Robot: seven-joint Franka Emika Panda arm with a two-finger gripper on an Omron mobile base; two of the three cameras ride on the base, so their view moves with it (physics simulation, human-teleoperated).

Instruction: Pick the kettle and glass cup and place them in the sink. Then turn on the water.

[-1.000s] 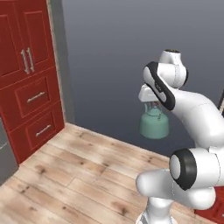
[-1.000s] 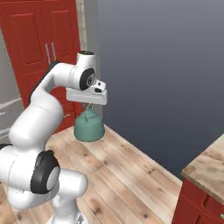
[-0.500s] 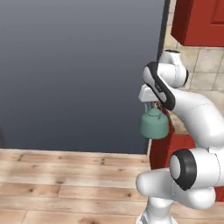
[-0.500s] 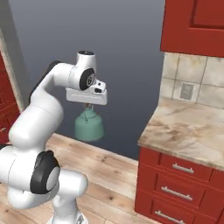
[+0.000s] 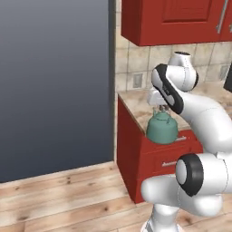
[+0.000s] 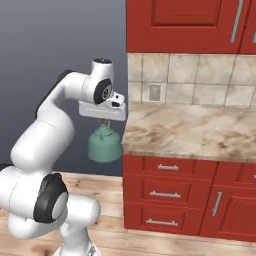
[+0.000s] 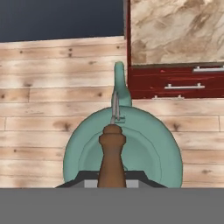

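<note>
The teal-green kettle hangs in the air by its handle, to the left of the counter's end and at about its height. My gripper points down, shut on the kettle's arched handle. In the hand view the gripper holds the brown handle, with the kettle right below it and its spout aimed at the cabinet front. The glass cup, the sink and the water are out of view.
A marble counter on red drawers stands just right of the kettle. Red upper cabinets and a tiled backsplash with an outlet lie behind. To the left are a dark grey wall and wooden floor.
The whole picture has shifted, so the base has moved: tall red cabinets are gone and the counter has come into view. The kettle stays hanging in the shut gripper.
</note>
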